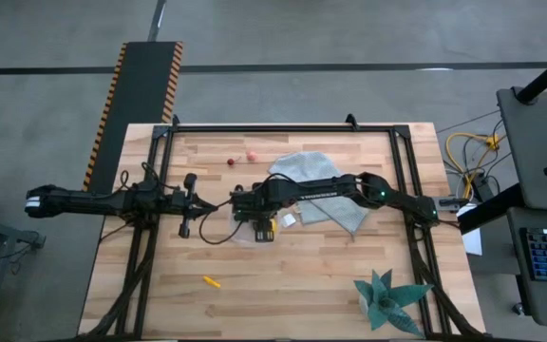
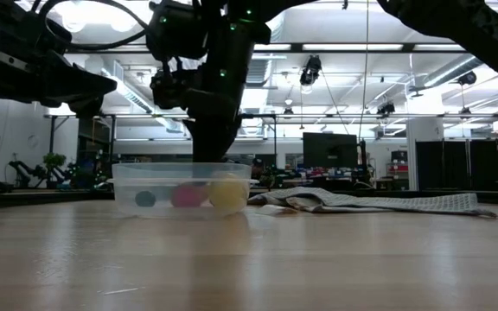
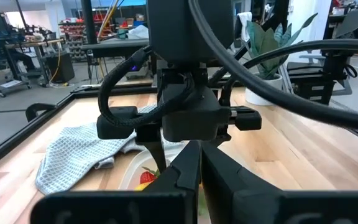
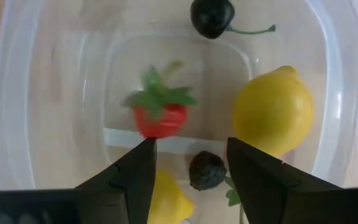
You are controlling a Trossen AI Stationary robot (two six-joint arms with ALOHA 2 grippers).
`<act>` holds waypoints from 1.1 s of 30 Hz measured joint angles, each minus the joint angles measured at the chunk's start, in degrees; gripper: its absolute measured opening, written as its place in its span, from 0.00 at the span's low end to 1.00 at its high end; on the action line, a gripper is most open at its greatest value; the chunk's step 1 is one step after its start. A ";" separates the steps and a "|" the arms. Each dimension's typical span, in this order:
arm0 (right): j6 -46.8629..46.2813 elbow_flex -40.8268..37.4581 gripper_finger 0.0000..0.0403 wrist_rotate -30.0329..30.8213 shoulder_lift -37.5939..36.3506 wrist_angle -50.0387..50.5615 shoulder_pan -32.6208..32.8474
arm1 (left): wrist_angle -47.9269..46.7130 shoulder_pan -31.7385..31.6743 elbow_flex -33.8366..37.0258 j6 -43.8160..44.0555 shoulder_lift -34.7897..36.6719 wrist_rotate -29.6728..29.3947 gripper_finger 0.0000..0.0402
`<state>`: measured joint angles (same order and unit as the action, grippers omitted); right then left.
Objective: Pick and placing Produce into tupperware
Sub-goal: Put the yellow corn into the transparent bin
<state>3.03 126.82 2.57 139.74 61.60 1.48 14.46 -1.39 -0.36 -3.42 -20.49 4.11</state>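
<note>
The clear tupperware (image 4: 17, 93) stands on the table just left of centre (image 1: 238, 234). It holds a red strawberry (image 4: 159, 118), two yellow lemons (image 4: 272, 112), a dark cherry (image 4: 211, 15) and a dark berry (image 4: 207, 171). My right gripper (image 4: 191, 149) hangs open directly above it (image 1: 254, 218), pointing down, fingers clear of the fruit. Two red berries (image 1: 231, 161) lie toward the far edge and an orange carrot-like piece (image 1: 212, 281) toward the near edge. My left gripper (image 1: 209, 207) waits shut just left of the container, seen also in its wrist view (image 3: 197, 158).
A grey-blue cloth (image 1: 323, 185) lies spread right of the container under the right arm, with a small white tag (image 1: 290, 219) beside it. A teal spiky plant (image 1: 387, 299) stands at the near right corner. Bare wood shows along the near side.
</note>
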 joint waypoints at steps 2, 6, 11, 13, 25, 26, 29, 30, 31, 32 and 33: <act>0.00 0.00 0.49 0.00 -0.23 -0.28 0.00 | 0.00 0.00 0.00 0.00 0.00 0.01 0.00; -0.35 1.02 0.49 0.00 -1.42 -0.61 -0.01 | 0.02 0.00 0.00 0.00 0.00 -0.01 0.00; 0.57 2.03 0.47 -0.63 -4.91 -4.28 0.20 | 0.02 0.00 0.00 0.00 0.00 -0.01 0.00; 1.28 2.03 0.45 -1.53 -6.82 -5.86 0.41 | 0.03 0.00 0.00 0.00 0.00 0.01 0.00; 1.98 -2.13 0.39 2.09 -23.61 -6.61 5.12 | 0.04 0.00 0.00 0.06 -0.11 0.01 0.00; 1.92 -3.39 0.39 3.04 -25.48 -6.83 5.75 | 0.04 0.00 0.00 0.07 -0.11 0.01 0.00; 1.01 -9.38 0.38 7.74 -32.07 -8.36 8.06 | 0.07 0.00 0.00 0.09 -0.07 0.00 0.00; 0.32 -11.93 0.38 9.67 -34.33 -9.22 8.92 | 0.08 0.00 0.00 0.07 -0.08 0.01 0.00; -0.30 -14.84 0.38 11.13 -36.77 -10.34 9.76 | 0.10 0.00 0.00 0.07 -0.11 0.00 0.00; -1.01 -17.91 0.38 12.46 -39.30 -11.41 10.63 | 0.14 0.00 0.00 0.07 -0.09 0.01 0.00; -1.77 -21.03 0.38 13.54 -41.91 -12.68 11.51 | 0.18 0.00 0.00 0.07 -0.02 0.01 0.00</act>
<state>1.26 105.80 16.10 97.83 48.92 12.99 14.64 -1.39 -0.36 -3.35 -20.51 4.12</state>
